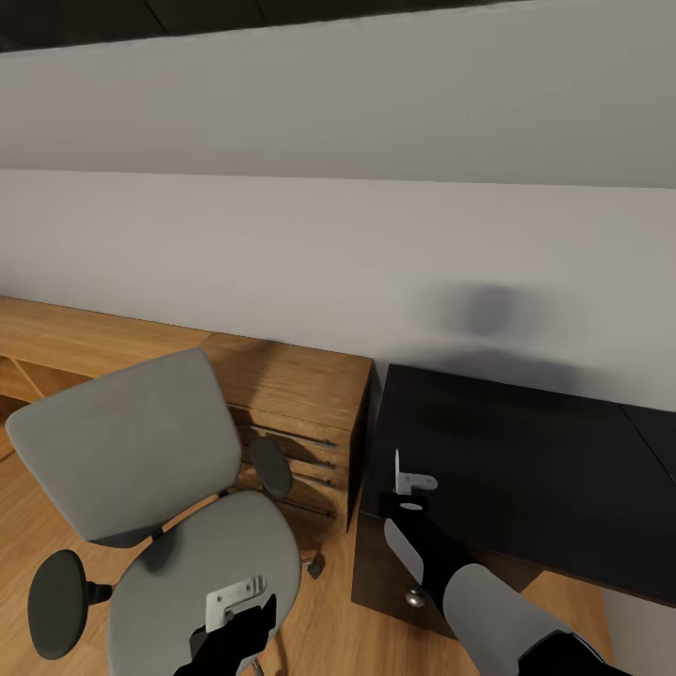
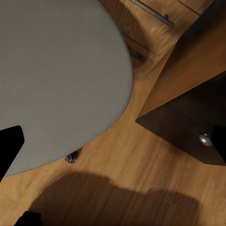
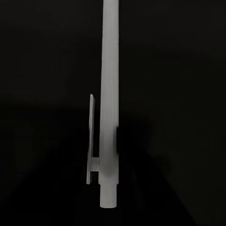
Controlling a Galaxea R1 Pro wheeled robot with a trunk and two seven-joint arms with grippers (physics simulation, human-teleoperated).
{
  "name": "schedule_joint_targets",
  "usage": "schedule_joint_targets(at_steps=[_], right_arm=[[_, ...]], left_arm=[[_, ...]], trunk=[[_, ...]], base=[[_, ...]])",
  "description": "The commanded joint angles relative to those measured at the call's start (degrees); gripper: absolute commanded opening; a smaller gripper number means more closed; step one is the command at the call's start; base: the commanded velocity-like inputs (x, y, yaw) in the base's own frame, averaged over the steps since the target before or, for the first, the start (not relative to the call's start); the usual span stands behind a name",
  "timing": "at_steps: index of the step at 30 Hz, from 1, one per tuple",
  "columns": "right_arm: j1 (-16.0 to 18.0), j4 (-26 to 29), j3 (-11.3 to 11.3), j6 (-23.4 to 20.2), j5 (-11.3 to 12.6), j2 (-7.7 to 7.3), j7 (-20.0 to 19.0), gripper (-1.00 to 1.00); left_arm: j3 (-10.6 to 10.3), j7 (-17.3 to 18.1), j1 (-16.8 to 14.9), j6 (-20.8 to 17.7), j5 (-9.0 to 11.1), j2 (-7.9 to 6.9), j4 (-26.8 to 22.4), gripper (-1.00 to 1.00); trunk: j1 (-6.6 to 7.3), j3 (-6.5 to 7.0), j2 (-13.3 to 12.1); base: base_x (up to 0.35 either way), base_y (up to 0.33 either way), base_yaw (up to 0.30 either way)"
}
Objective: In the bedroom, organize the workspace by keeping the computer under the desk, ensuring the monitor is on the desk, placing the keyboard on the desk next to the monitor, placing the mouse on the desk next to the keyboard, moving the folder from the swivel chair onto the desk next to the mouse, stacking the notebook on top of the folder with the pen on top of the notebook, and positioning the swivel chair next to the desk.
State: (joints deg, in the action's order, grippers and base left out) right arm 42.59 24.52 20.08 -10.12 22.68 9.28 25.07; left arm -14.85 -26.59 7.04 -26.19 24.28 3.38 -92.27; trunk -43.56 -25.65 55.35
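Right wrist view looks straight onto the pen (image 3: 109,94), a whitish stick with its clip alongside, lying along the line of the fingers against plain black. The right gripper (image 1: 413,481) is clamped on it above the desk, though the fingers barely separate from the dark ground. In the head view that gripper sits over the near left corner of the desk (image 1: 526,469), arm reaching in from the front edge. My reading is that the pen is being handled here because it goes last, on top of the stack.

Out from the gripper, the black top shows bare to the back wall and to the right, so there is ample room inward. The tight side is the left edge and front edge, both close by; a slip there would send the pen to the floor (image 2: 117,155). A drawer knob (image 1: 414,596) sits just below the arm.

The left gripper (image 1: 235,601) hovers spread wide over the front of the chair (image 1: 188,563) seat, holding nothing. The chair stands just beside the wooden drawer unit (image 1: 291,385), near the desk's left end, with a narrow strip of floor between.
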Motion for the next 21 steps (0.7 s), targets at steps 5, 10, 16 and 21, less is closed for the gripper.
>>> schedule_joint_targets(at_steps=[5,10,16,21], right_arm=[[0.04,0.16,0.48,-0.33,0.39,-0.05,0.5,-1.0],[0.04,0.17,0.48,-0.29,0.38,-0.05,0.5,-1.0],[0.04,0.77,0.44,-0.11,0.35,-0.12,0.57,-1.0],[0.04,3.11,0.35,-0.17,0.35,-0.24,0.69,-1.0]], left_arm=[[0.07,-0.48,-0.01,-0.02,0.59,-0.1,-0.1,1.0],[0.04,-0.48,-0.01,-0.01,0.59,-0.13,-0.1,1.0],[0.01,-0.53,-0.01,-0.01,0.51,-0.13,-0.04,1.0],[0.0,-0.56,-0.01,-0.07,0.43,-0.13,0.05,1.0]], trunk=[[0.43,0.31,-0.76],[1.53,1.2,-2.76],[2.85,2.28,-5.17],[3.94,3.18,-7.18]], base=[[0.0,0.0,0.0],[0.0,0.0,0.0],[0.0,0.0,0.0],[-0.008,0.0,0.0]])
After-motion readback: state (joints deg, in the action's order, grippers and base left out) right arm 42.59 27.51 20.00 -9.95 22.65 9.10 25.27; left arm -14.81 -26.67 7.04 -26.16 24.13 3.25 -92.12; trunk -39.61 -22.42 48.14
